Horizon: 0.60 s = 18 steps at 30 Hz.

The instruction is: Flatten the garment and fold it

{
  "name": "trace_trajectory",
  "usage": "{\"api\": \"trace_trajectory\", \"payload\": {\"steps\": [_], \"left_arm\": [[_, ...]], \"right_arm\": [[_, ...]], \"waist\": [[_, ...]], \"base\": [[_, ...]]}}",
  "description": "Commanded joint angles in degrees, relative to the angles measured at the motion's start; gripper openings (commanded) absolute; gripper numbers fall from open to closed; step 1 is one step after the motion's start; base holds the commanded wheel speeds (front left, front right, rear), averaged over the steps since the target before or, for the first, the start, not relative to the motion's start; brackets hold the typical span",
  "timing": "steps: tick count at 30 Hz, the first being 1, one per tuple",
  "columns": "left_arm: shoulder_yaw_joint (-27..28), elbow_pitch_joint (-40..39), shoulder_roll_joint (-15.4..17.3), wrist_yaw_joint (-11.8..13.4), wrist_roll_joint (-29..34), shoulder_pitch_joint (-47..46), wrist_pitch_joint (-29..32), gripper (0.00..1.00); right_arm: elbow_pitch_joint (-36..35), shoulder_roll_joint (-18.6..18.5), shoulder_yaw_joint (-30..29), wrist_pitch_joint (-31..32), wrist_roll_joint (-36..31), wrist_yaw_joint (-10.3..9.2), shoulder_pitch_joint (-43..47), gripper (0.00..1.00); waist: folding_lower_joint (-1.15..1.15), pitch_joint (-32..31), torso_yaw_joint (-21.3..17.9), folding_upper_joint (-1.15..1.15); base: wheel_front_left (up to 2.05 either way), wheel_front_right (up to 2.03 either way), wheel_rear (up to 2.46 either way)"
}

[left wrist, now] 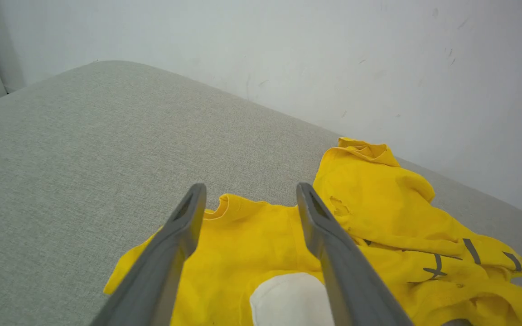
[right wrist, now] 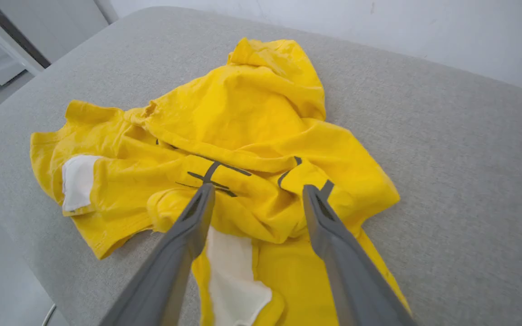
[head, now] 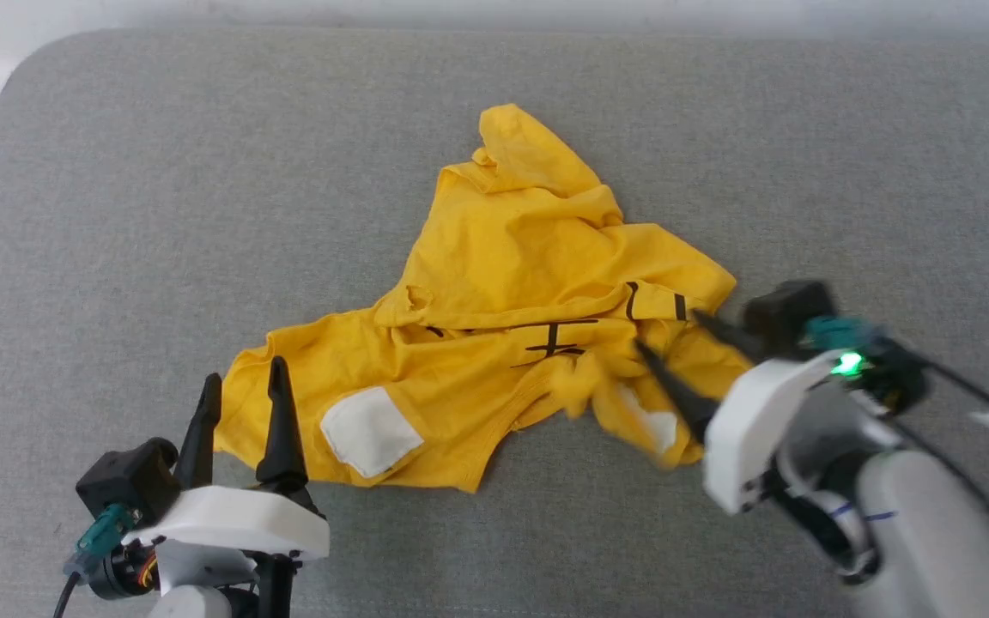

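Yellow T-shirt (head: 529, 257) lies crumpled mid-way across the grey fabric surface (head: 117, 215), one bunched end pointing far. A white patch (head: 370, 429) faces up at its near left, and black line markings (head: 555, 339) run across the folds. Left gripper (head: 244, 378) sits at the shirt's near left edge, fingers spread apart and gripping nothing; right gripper (head: 668, 330), blurred in the head view, is over the bunched near right part, fingers likewise parted, a second white patch (right wrist: 234, 271) just beside them.
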Motion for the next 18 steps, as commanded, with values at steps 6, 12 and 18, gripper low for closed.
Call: {"api": "trace_trajectory", "payload": {"steps": [6,12,18], "left_arm": [[-0.43,-0.47,0.99,0.19,0.75,0.15,-0.45,1.0],[-0.89,-0.19,1.24,-0.06,0.83,-0.23,-0.46,1.0],[-1.43,0.1,1.29,-0.24,0.82,-0.64,-0.36,1.0]], "right_arm": [[-3.7,-3.88,-9.2,3.45,-4.0,-0.05,3.09,1.0],[-2.03,-6.77,-11.55,5.85,-4.59,-0.05,5.53,1.0],[1.51,-7.76,-9.81,5.33,-4.73,-0.05,4.78,1.0]], "waist": [[0.0,0.67,-0.62,0.0],[0.0,1.21,-0.3,0.0],[0.0,1.52,0.84,0.0]], "base": [[0.0,0.0,0.0],[0.0,0.0,0.0],[0.0,0.0,0.0]]}}
